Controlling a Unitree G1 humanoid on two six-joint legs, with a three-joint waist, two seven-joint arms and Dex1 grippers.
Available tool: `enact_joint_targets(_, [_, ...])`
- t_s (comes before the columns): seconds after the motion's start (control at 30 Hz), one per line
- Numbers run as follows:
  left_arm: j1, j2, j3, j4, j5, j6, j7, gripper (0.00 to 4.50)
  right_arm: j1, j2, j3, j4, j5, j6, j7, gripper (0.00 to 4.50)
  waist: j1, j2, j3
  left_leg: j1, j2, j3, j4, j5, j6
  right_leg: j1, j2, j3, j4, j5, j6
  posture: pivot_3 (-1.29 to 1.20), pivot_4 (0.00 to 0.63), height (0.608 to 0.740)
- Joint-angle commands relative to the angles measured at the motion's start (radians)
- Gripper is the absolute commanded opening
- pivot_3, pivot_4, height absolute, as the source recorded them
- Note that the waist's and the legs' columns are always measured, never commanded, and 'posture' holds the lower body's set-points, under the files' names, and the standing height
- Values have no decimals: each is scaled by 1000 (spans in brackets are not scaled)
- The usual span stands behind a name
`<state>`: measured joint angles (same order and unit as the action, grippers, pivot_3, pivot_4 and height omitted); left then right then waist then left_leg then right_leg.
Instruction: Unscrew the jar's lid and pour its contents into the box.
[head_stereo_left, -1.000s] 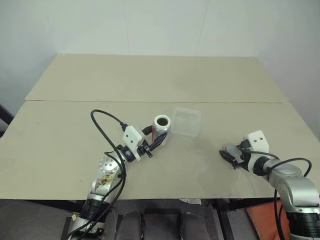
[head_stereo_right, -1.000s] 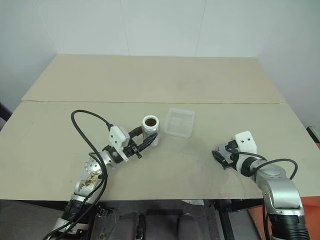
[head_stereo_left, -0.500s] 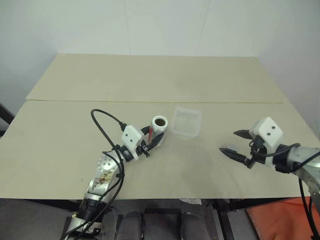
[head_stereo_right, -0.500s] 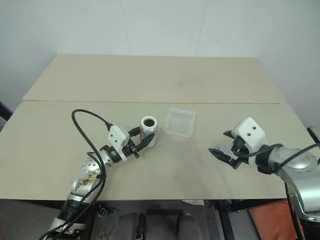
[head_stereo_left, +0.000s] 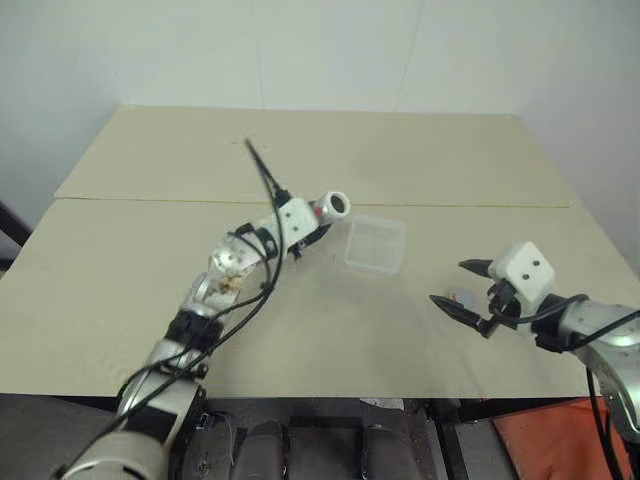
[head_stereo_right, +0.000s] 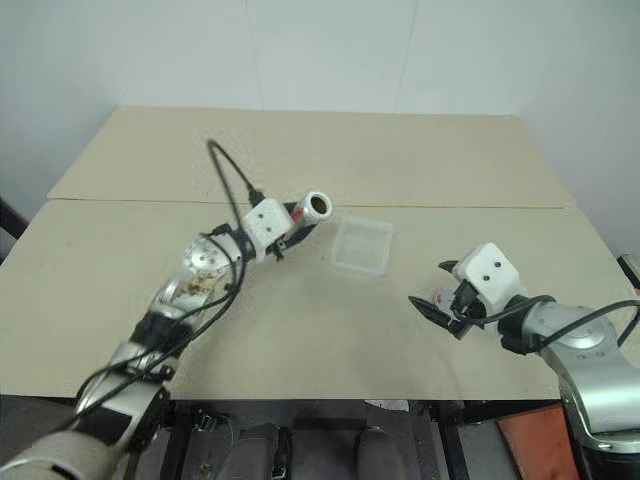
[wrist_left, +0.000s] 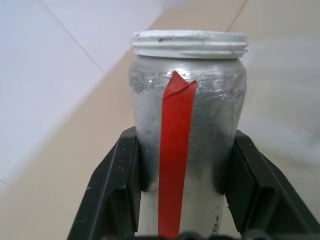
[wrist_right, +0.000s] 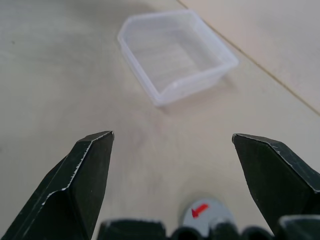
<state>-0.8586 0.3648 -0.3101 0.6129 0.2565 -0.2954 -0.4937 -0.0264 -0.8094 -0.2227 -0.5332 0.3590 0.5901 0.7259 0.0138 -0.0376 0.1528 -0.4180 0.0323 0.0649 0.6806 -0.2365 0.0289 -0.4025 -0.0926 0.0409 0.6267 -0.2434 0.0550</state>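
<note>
Lifted off the bench and tipped toward the box, the jar sits clamped in left fingers; right fingers gape above the lid.

No readable text anywhere (only red marks).

Silver-grey jointed arms, loose black cables looping off each. White boxy wrist housings. Left hand, right hand: black tapered fingers.
</note>
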Motion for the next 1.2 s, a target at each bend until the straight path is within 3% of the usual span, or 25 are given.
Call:
enact_joint_targets(0.03, [-142, 3, -81, 217, 166, -220, 168, 1887, -12, 4, -23, -44, 2, 0, -29, 4452, -1, 0, 0, -1, 0, 0, 0, 0, 0, 0, 0, 0, 0, 0, 0, 0, 150, 740])
enact_joint_targets(0.3, [-428, -35, -359, 577, 564, -370, 634, 1887, 25, 33, -48, -90, 23, 20, -67, 4452, 5, -1, 1, -8, -1, 1, 0, 0, 1, -4, 0, -3, -3, 0, 2, 0, 150, 740])
enact_joint_targets(0.4, [-477, -76, -406, 639, 623, -364, 748, 1887, 41, 48, -62, -116, 44, 18, -72, 4452, 9, -1, 1, -8, -1, 1, 0, 0, 1, -4, -1, -3, -3, 0, 2, 0, 150, 740])
enact_joint_targets(0.7, [-579, -127, -740, 719, 989, -253, 1142, 1887, 72, 40, -66, -132, 31, 23, -94, 4452, 12, -2, 1, -8, -1, 2, 1, 0, 1, -4, -1, -3, -2, 0, 2, 0, 150, 740])
enact_joint_targets(0.8, [-596, -142, -800, 743, 1050, -194, 1204, 1887, 58, 57, -81, -142, 70, 37, -107, 4452, 12, -2, 1, -8, -1, 2, 1, 0, 0, -5, -1, -3, -2, 0, 2, 0, 150, 740])
enact_joint_targets(1.2, [-599, -167, -831, 764, 1072, -134, 1228, 1887, 38, 43, -73, -139, 86, 61, -122, 4452, 14, -2, 1, -8, -1, 2, 2, 0, 0, -5, -1, -3, -1, 0, 2, 0, 150, 740])
